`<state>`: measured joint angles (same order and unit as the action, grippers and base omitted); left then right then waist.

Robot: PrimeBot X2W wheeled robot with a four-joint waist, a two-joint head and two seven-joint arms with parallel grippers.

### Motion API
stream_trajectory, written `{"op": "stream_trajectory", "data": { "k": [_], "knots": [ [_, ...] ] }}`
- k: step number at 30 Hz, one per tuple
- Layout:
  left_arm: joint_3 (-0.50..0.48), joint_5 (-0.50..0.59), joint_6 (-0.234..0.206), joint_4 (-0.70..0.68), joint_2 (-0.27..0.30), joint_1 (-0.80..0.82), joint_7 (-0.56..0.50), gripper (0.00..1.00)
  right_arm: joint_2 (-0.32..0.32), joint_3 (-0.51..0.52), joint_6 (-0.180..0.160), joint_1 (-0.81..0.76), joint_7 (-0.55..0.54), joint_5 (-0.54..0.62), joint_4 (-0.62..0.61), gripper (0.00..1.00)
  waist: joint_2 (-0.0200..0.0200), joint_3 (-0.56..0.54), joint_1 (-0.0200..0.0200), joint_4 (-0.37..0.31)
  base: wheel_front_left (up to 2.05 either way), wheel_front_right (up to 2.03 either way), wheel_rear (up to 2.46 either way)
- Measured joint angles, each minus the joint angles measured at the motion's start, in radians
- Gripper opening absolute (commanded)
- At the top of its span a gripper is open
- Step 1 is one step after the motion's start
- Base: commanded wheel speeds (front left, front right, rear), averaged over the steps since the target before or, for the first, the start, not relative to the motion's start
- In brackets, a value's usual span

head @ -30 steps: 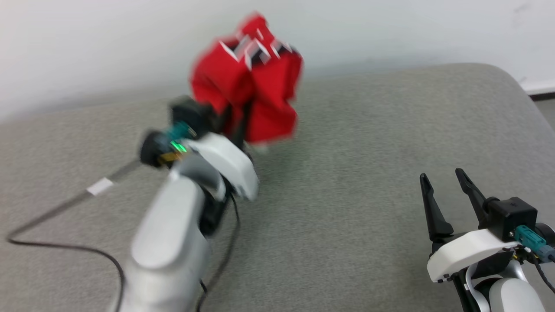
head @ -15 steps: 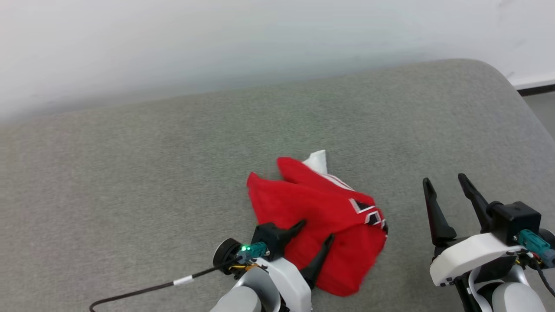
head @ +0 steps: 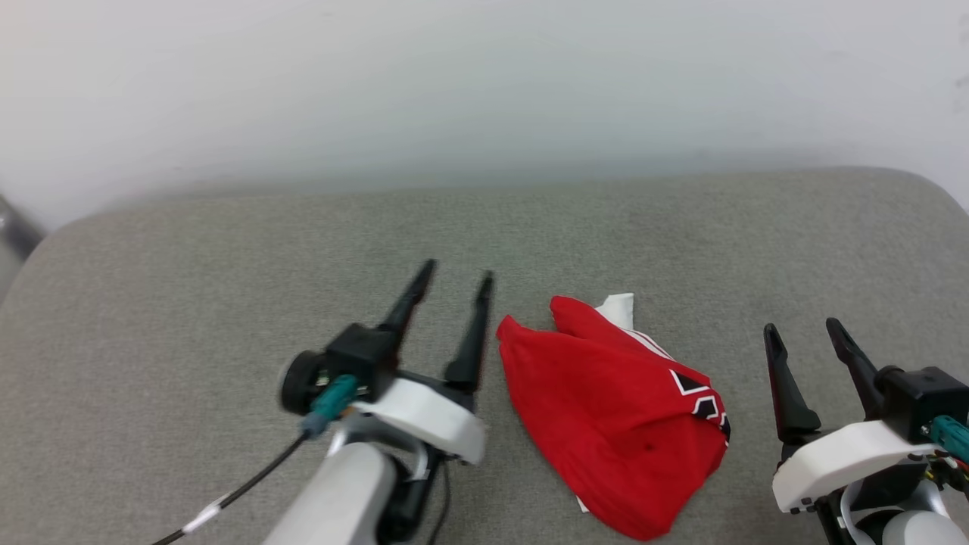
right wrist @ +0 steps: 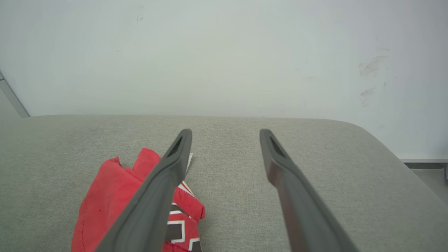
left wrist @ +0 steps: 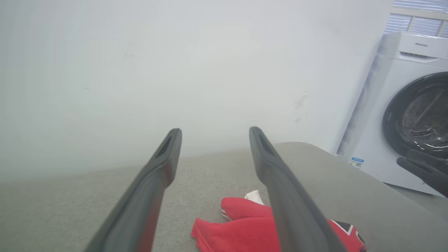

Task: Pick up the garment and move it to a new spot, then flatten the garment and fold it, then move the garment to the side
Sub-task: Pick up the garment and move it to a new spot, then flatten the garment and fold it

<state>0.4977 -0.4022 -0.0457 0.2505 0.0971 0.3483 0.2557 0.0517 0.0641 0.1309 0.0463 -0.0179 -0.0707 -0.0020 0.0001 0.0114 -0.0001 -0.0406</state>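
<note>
The garment, a red shirt with a white corner and black-and-white lettering, lies crumpled in a heap on the grey padded surface. My left gripper stands open just left of it, lifted clear, nothing between its fingers. My right gripper is open at the lower right, a short way right of the heap. In the left wrist view the garment lies below the open fingers. In the right wrist view the garment sits behind the left finger.
A pale wall runs along the far edge of the surface. A white washing machine with a dark round door stands off the surface's right end. A black cable trails from my left wrist.
My left gripper let go of the garment, which dropped from the air onto the surface, and the gripper moved off to its left. The head camera has shifted. The right gripper stayed open.
</note>
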Motion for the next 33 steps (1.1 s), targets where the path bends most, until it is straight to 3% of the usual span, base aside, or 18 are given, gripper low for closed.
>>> {"op": "stream_trajectory", "data": {
  "k": [6, 10, 18, 33],
  "knots": [
    [-0.121, -0.001, -0.088, -0.054, 0.086, -0.070, 0.003, 1.00, 0.000, 0.019, 0.000, -0.024, -0.006, 0.000, -0.023, 1.00, 0.0000, -0.017, 0.0000, 0.034, 0.00, 0.00, 0.00],
    [-0.164, 0.001, -0.123, -0.068, 0.145, -0.139, -0.001, 1.00, 0.000, 0.017, 0.000, -0.035, -0.009, -0.004, -0.031, 1.00, 0.0000, -0.026, 0.0000, 0.037, 0.00, 0.00, 0.00],
    [-0.160, 0.001, -0.132, -0.121, 0.205, -0.228, -0.061, 1.00, 0.000, -0.004, 0.000, -0.067, -0.013, -0.025, -0.060, 1.00, 0.0000, -0.042, 0.0000, 0.019, 0.00, 0.00, 0.00],
    [-0.156, 0.002, -0.158, -0.180, 0.226, -0.252, -0.086, 1.00, 0.000, -0.008, 0.000, -0.073, -0.024, -0.027, -0.086, 1.00, 0.0000, -0.036, 0.0001, 0.003, 0.00, 0.00, 0.00]
  ]
}}
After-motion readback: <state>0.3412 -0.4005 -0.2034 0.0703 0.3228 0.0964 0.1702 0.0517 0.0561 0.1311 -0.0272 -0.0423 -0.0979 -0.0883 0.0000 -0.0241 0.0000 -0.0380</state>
